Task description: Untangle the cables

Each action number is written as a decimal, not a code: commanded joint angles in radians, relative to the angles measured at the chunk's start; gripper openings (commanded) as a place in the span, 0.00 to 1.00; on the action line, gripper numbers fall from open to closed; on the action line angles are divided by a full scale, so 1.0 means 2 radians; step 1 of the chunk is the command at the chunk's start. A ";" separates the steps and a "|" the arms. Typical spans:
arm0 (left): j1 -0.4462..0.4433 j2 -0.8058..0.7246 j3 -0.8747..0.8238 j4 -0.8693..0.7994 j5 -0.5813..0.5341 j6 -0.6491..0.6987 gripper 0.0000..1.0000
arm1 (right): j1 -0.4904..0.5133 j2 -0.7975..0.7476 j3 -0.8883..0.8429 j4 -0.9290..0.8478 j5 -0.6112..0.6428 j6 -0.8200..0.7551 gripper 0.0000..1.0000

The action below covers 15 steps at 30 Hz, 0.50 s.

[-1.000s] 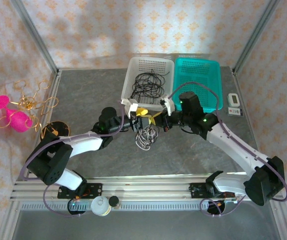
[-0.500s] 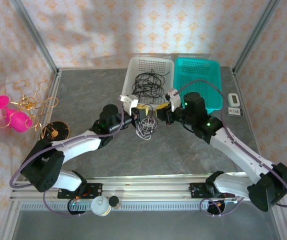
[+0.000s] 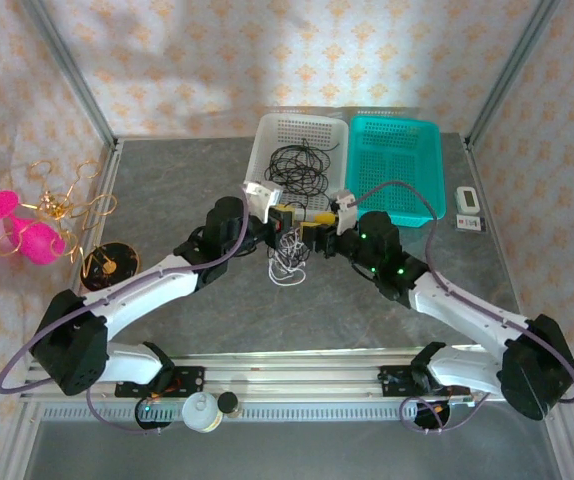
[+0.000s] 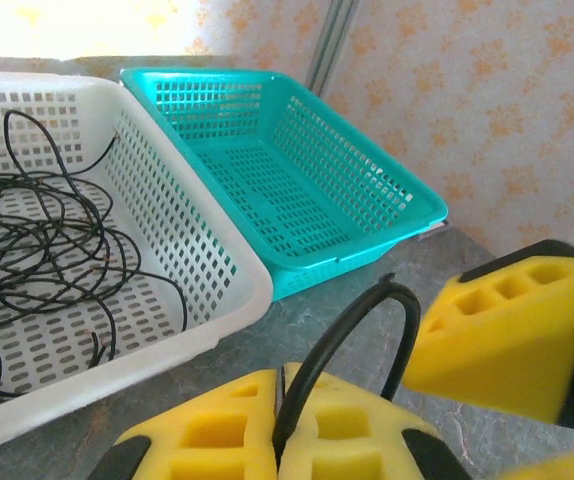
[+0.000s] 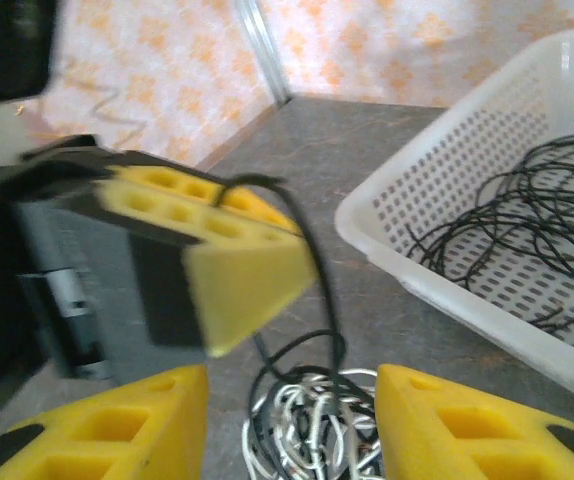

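Cables in a black-and-white tangle sit near the middle of the grey worktop, just on the near side of the white basket and directly under the spot where my two pincers meet. My left pincer is clamped tight on a black cord. In the left wrist view the cord comes up out of the seam between the yellow pads and arches over to the right. In the right wrist view that cord drops from the left pincer's pad into the tangle. My right pincer has its jaws standing apart with nothing pinched. The tangle shows lower down in the gap between its yellow fingers, and I cannot tell whether they touch it. From above, the two pincers are tip to tip, very close together, at the near rim of the white basket. I cannot tell whether the tangle rests fully on the worktop or hangs partly from the gripped cord. A loose coil of black cable lies inside the white basket. The teal basket stands right beside the white one, on its right. Off the left edge of the worktop I see a gold wire ornament and some pink pieces.
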 commanded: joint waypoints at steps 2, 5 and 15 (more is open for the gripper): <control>-0.008 -0.012 0.031 -0.037 0.011 -0.007 0.00 | 0.002 0.017 -0.015 0.117 0.024 0.046 0.53; -0.014 -0.014 0.041 -0.050 0.014 -0.008 0.00 | 0.001 0.061 -0.008 0.148 -0.004 0.062 0.54; -0.027 -0.063 0.063 -0.068 0.003 -0.023 0.00 | 0.003 0.131 -0.040 0.172 0.071 0.086 0.51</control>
